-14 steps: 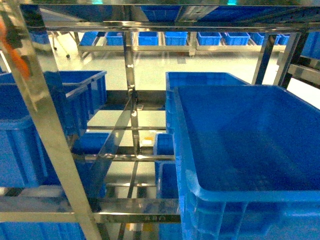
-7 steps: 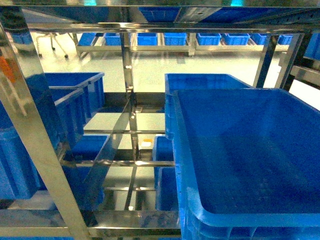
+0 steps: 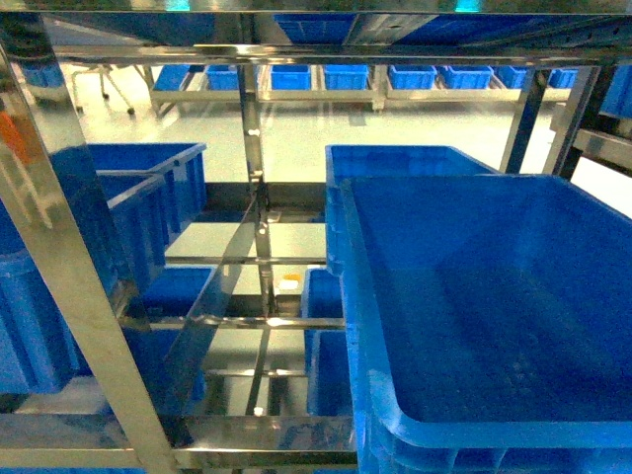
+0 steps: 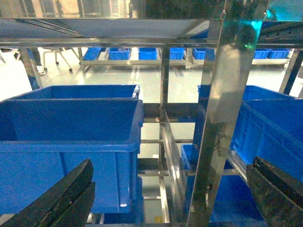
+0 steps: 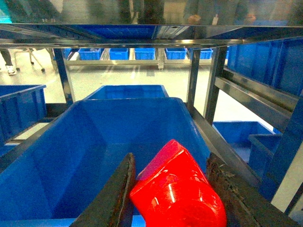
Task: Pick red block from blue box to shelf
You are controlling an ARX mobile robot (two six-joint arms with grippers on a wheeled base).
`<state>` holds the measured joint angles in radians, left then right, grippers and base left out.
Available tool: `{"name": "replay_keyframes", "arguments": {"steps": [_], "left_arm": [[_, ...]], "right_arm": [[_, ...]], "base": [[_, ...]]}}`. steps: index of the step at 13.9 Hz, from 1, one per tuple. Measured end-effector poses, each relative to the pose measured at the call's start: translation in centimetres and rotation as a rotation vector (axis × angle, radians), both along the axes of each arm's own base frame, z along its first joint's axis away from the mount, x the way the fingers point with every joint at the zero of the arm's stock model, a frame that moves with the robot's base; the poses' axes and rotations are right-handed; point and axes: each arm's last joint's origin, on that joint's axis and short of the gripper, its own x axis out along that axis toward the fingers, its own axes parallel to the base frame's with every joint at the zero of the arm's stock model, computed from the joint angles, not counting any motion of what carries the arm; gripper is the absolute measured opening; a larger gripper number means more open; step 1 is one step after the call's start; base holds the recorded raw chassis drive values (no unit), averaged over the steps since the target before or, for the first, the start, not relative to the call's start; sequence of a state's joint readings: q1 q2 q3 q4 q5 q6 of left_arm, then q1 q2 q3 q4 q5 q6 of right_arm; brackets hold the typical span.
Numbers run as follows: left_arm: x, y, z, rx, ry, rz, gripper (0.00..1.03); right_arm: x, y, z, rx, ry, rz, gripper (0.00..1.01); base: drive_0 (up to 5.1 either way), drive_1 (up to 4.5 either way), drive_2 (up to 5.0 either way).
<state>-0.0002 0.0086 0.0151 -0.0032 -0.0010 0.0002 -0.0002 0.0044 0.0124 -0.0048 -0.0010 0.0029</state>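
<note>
The red block (image 5: 177, 189), glossy and tilted, is clamped between the two dark fingers of my right gripper (image 5: 170, 163), above a royal-blue crate (image 5: 94, 142) on the shelf (image 5: 203, 90). My left gripper (image 4: 171, 165) is open, its fingers (image 4: 71, 194) wide apart with only the shelf post (image 4: 222, 118) and crates showing beyond them. The steel shelf (image 3: 59, 286) fills the head view, where neither gripper shows. Blue boxes are in view.
A large royal-blue crate (image 3: 494, 296) fills the right of this tier, with another (image 3: 138, 197) at the left. A crate (image 4: 71, 123) sits ahead of the left gripper. Steel posts and rails (image 3: 259, 197) cross the middle. More crates (image 3: 346, 76) line the far floor.
In the head view the shelf and crates have slid slightly down and left since a second ago. Over the last half second hardly anything has moved.
</note>
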Motion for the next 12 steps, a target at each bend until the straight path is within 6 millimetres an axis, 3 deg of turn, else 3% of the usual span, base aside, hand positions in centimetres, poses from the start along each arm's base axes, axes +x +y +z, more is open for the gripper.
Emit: {"name": "replay_keyframes", "arguments": {"steps": [12], "left_arm": [[0.0,0.0,0.0,0.0,0.0,0.0,0.98]], "right_arm": [[0.0,0.0,0.0,0.0,0.0,0.0,0.38]], "base": [[0.0,0.0,0.0]]}}
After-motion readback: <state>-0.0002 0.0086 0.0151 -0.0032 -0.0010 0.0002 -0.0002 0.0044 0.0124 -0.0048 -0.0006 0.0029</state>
